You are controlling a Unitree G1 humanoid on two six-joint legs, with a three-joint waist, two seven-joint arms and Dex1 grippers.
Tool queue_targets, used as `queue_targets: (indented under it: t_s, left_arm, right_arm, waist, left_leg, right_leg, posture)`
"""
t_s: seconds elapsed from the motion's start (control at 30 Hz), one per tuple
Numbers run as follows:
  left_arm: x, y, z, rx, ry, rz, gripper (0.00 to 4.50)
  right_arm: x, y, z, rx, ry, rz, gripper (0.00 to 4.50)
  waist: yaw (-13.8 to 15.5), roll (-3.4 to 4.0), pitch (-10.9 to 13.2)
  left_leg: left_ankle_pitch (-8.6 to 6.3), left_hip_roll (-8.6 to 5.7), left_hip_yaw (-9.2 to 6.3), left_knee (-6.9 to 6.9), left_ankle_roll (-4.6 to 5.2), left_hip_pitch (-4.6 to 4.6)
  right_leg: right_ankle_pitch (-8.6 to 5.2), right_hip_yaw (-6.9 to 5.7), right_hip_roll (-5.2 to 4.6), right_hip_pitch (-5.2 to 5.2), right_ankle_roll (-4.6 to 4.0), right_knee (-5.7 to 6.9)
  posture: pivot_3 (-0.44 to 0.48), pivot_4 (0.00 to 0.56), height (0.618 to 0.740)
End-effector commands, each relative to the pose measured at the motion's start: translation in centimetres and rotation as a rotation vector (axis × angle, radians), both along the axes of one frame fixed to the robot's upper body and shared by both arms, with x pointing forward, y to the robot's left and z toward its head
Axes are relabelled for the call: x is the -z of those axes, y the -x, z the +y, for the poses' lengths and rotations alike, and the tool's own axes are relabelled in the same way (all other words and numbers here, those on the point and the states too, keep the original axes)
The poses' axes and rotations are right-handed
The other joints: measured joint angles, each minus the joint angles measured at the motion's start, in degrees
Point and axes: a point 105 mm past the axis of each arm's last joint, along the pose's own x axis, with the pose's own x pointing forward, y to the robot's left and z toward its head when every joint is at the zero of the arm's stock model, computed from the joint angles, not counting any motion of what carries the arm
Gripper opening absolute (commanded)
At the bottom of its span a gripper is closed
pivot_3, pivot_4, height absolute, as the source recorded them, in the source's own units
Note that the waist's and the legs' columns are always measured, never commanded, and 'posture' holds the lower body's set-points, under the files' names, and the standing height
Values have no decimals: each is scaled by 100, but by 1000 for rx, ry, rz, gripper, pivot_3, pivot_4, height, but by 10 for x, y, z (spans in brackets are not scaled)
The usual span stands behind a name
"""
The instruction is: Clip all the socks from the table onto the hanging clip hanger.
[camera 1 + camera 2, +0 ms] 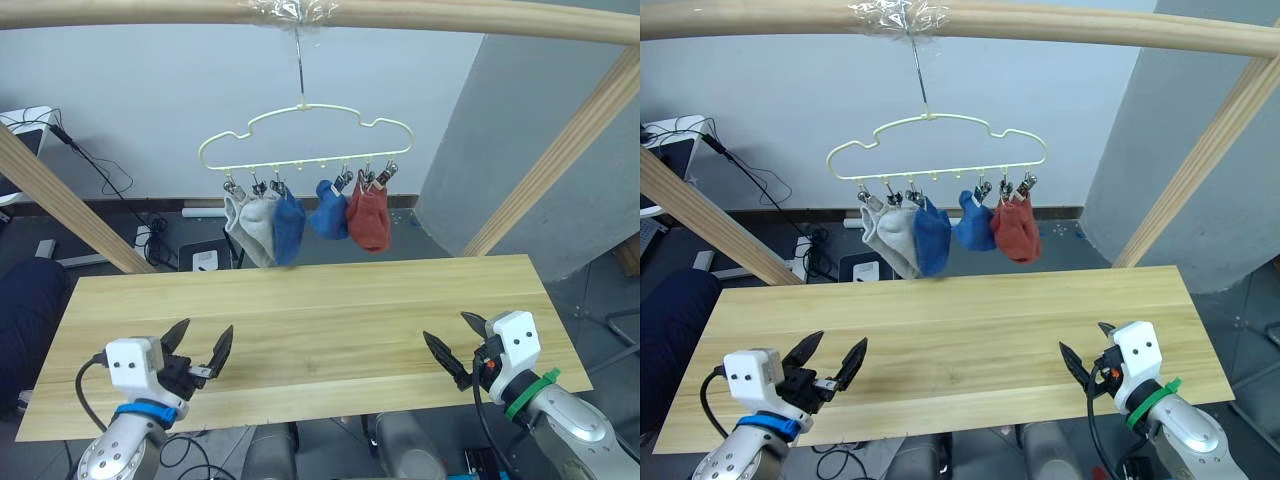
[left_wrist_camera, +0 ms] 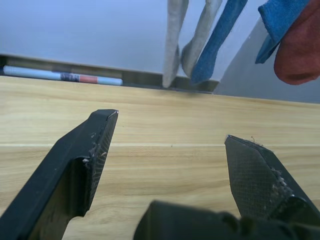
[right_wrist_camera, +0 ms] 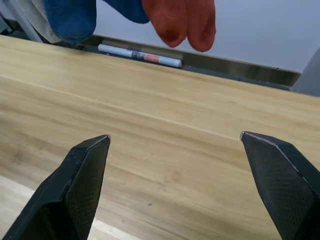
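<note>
The pale-yellow clip hanger (image 1: 305, 135) hangs by its hook from the top wooden pole, behind the table's far edge. Socks hang from its clips: two light grey socks (image 1: 250, 225) at the left, a blue sock (image 1: 288, 225) beside them, another blue sock (image 1: 328, 210), and rust-red socks (image 1: 368, 215) at the right. The wood table (image 1: 320, 310) has no sock lying on it. My left gripper (image 1: 205, 335) hovers open over the near left of the table with nothing between its fingers. Over the near right, my right gripper (image 1: 448, 330) is open and holds nothing.
Thick wooden frame poles slant down at the left (image 1: 70, 215) and right (image 1: 560, 160), with a cross pole (image 1: 450, 18) overhead. Cables and a power strip (image 1: 150, 235) lie on the floor behind the table. A grey wall panel (image 1: 520, 120) stands at the back right.
</note>
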Motion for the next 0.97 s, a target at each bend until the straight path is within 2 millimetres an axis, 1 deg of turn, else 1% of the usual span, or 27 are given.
queue_targets:
  t_s: [0.03, 0.17, 0.3, 0.5, 0.6, 0.73, 0.87, 0.97]
  left_arm:
    - [-5, 9, 12, -55, -36, -36, 3934]
    - [-5, 8, 14, -55, -40, -50, 3934]
    - [-11, 13, 15, -50, -27, -93, 3934]
    - [-6, 17, 14, -58, -23, -89, 3934]
    - [1, 15, 18, -94, -63, -41, 3934]
    - [0, 12, 14, -68, -41, -38, 3934]
    - [-3, 11, 16, -68, -68, -51, 3934]
    - [-2, 11, 19, -82, -67, -42, 3934]
  right_arm:
    - [-3, 4, -8, 0, -1, -13, 4359]
    - [-3, 2, -14, 9, 2, -17, 4359]
    - [2, 11, -17, 8, 13, 7, 4359]
    - [3, 10, -24, 1, 37, 13, 4359]
    - [2, 7, -23, 4, 34, 8, 4359]
    - [4, 9, -22, 4, 29, 13, 4359]
    - [7, 11, -21, 9, 28, 21, 4359]
    - [7, 11, -21, 10, 27, 21, 4359]
  waist:
    - [16, -2, -19]
    - [29, 2, -50]
    - [43, -7, -77]
    - [83, -10, -85]
    - [121, -11, -98]
    - [142, -5, -116]
    - [146, -2, -132]
    - [146, 3, -145]
  left_leg:
    - [0, 0, 1, -4, 0, 0]
    - [0, -1, -2, 0, 1, 1]
    - [0, 0, -4, 1, 0, 2]
    - [-1, 1, 3, -5, 1, 2]
    - [-1, 1, 2, 0, 2, 3]
    - [-1, 0, 0, 3, 2, 3]
    - [-1, 0, 1, 3, 2, 2]
    - [-1, 1, 1, 4, 2, 3]
  right_leg:
    - [-2, 0, 0, 0, 0, -2]
    - [-1, -1, 0, 0, -2, 0]
    - [0, -1, -1, 0, -4, 0]
    - [-2, -1, 0, 0, -5, -6]
    - [-2, -2, 0, 1, -5, -2]
    - [-2, -2, 1, 3, -5, 0]
    - [-2, -3, 1, 4, -5, 0]
    - [-2, -2, 2, 5, -5, 1]
  posture:
    - [-123, 203, 740]
    - [-121, 205, 740]
    - [-121, 205, 740]
    - [-117, 205, 740]
    - [-117, 205, 740]
    - [-117, 205, 740]
    - [-117, 205, 740]
    - [-117, 205, 740]
